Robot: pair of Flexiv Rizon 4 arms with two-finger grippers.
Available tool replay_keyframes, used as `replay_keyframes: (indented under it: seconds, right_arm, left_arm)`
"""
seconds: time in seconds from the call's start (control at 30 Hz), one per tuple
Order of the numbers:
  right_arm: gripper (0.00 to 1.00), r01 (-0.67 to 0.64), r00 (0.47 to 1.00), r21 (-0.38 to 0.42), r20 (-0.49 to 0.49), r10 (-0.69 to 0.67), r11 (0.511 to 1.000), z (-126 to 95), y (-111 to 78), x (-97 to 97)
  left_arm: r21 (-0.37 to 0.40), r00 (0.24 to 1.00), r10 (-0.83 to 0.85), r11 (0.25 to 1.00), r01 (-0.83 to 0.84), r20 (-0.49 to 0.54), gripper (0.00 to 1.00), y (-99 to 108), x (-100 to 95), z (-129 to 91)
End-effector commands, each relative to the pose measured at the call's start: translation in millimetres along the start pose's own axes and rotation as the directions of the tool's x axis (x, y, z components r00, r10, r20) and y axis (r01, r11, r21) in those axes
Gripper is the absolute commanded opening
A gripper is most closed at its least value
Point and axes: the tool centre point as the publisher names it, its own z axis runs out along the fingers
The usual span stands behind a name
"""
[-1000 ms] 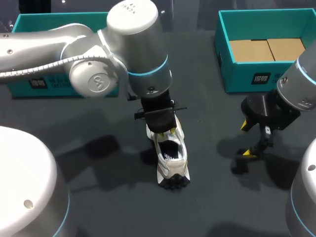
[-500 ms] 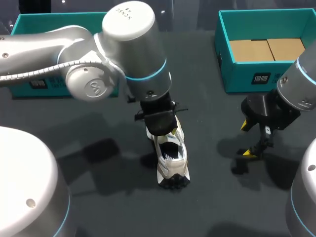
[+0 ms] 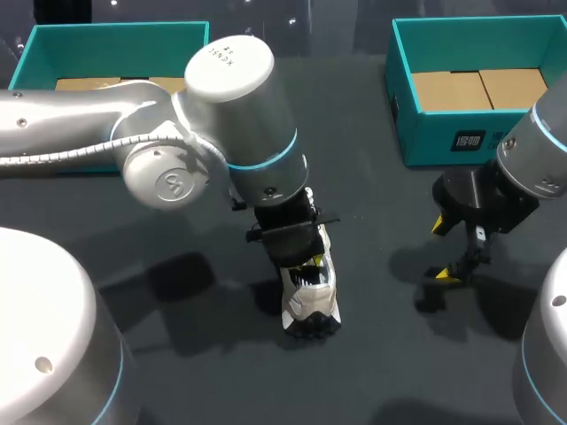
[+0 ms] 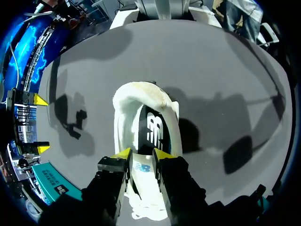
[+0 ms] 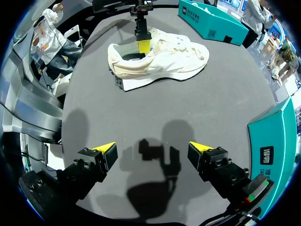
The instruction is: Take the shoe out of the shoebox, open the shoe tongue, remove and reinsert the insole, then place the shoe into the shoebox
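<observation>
- Shoe [image 3: 312,299] [image 4: 123,117] [image 5: 162,59], white, upright on its sole mid-table, heel and black outsole lugs toward the near edge, toe away under the left arm.
- Well apart from both shoeboxes, out on the dark table [image 3: 381,199].
- Left gripper [image 3: 301,259] [image 4: 142,154] right down on top of the shoe, yellow tips at the front of the opening.
- Narrow stance there: tongue [image 4: 142,170] pinched between the two fingers, white strip filling the gap, touched from both sides.
- Ahead of those fingers, the opening and padded heel collar; dark insole [image 4: 151,134] with a white mark lying inside the shoe.
- From the right wrist view, shoe side-on, one yellow tip of the left gripper dipping in at the mouth.
- Right gripper [image 3: 445,251] [image 5: 153,148] well off to the right of the shoe, low over bare table, its shadow beneath it.
- Claw wide there, fingers far apart.
- Right-hand shoebox [image 3: 443,137], teal, just behind the right gripper at the far right of the table, brown cardboard [image 3: 478,88] inside it.
- Second teal shoebox [image 3: 106,49] at the far left, behind the left arm, partly hidden by it.
</observation>
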Motion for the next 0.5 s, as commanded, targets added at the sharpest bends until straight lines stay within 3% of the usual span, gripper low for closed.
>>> replay_keyframes:
  seconds: [0.03,0.23,0.27,0.3,0.5]
  right_arm:
    - [1.0,0.0,1.0,0.001,0.003,0.0,1.0,0,-0.3,1.4]
    - [1.0,0.0,1.0,0.001,0.003,0.0,1.0,0,-0.3,1.4]
    - [1.0,0.0,1.0,0.001,0.003,0.0,1.0,0,-0.3,1.4]
    - [1.0,0.0,1.0,0.001,0.003,0.0,1.0,0,-0.3,1.4]
    - [1.0,0.0,1.0,0.001,0.003,0.0,1.0,0,-0.3,1.4]
  left_arm:
    - [-0.054,1.0,0.0,0.999,0.001,0.02,0.34,-22,16.3,-57]
    - [-0.095,0.989,-0.148,0.985,0.145,-0.022,0.45,-37,11.7,-87]
    - [-0.106,0.966,-0.242,0.967,0.233,-0.088,0.93,-37,12.1,-90]
    - [-0.152,0.95,-0.285,0.952,0.265,-0.128,1.0,-37,12.4,-92]
    - [-0.152,0.95,-0.285,0.952,0.265,-0.128,1.0,-37,12.4,-92]
